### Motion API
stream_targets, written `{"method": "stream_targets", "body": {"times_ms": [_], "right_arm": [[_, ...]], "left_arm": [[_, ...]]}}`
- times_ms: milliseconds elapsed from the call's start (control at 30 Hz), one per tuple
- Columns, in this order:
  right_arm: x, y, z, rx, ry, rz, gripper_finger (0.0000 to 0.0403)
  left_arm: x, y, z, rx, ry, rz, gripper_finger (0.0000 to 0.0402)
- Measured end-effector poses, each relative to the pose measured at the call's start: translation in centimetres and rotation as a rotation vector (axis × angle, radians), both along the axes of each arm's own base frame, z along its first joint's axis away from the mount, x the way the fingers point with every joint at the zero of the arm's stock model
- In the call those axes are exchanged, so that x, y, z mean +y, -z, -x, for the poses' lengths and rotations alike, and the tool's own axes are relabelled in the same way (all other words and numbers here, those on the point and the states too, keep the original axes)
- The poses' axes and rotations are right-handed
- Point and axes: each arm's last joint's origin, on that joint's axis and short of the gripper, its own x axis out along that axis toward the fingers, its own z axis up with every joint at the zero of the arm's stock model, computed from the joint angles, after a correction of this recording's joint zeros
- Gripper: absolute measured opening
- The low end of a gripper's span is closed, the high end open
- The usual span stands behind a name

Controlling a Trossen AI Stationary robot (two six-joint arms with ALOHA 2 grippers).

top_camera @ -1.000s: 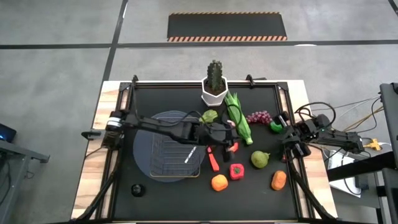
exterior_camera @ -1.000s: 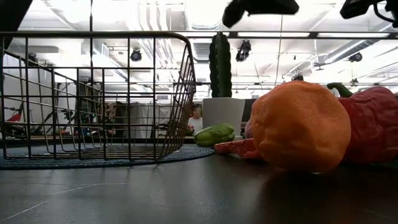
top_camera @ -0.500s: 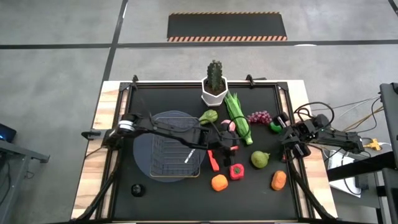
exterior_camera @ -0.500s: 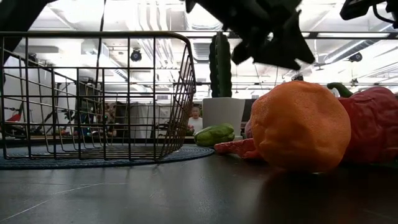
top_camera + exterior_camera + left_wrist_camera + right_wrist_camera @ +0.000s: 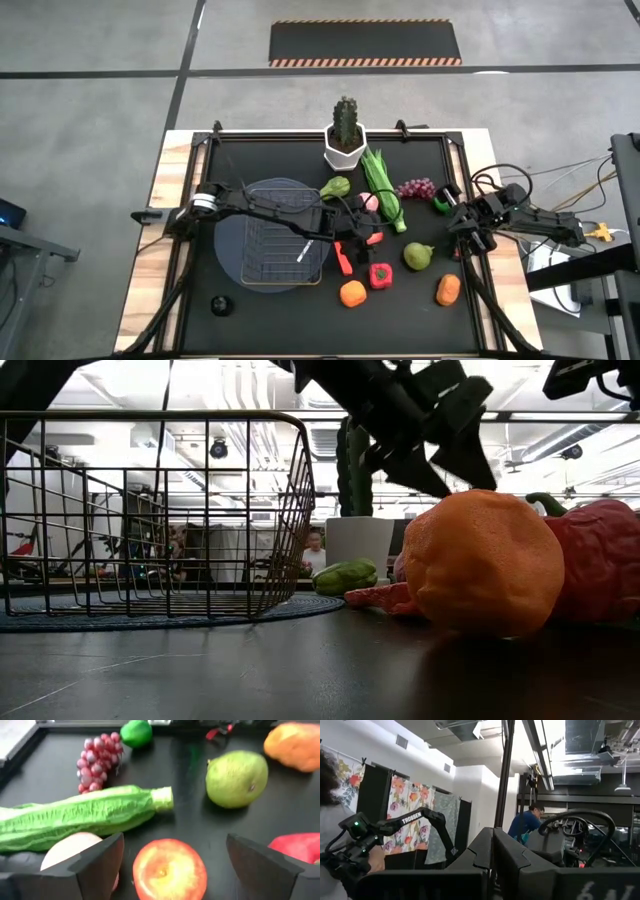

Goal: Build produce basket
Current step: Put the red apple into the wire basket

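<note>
Black table; beyond, a possibly floral curtain.

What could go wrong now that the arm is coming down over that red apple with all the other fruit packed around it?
The left gripper is open around the red apple, but a pink apple sits right by one finger, so it might get nudged or pinched. The leafy green stalk lies close behind and could be pushed. A round apple may also slip out.
</note>
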Motion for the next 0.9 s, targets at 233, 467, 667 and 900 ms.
{"method": "stream_targets", "body": {"times_ms": [233,467,667,900], "right_arm": [[0.0,0.1,-0.1,0.005,0.005,0.004,0.0009],[0.0,0.1,-0.1,0.005,0.005,0.004,0.0009],[0.0,0.1,-0.1,0.005,0.005,0.004,0.0009],[0.0,0.2,-0.2,0.019,0.009,0.007,0.0009]], "left_arm": [[0.2,1.1,0.3,0.018,-0.023,0.022,0.0336],[0.5,1.9,0.5,0.02,-0.04,0.038,0.0336],[0.5,1.9,0.3,-0.009,-0.024,0.056,0.0336],[0.7,3.2,0.6,-0.035,-0.037,0.091,0.0336]]}}
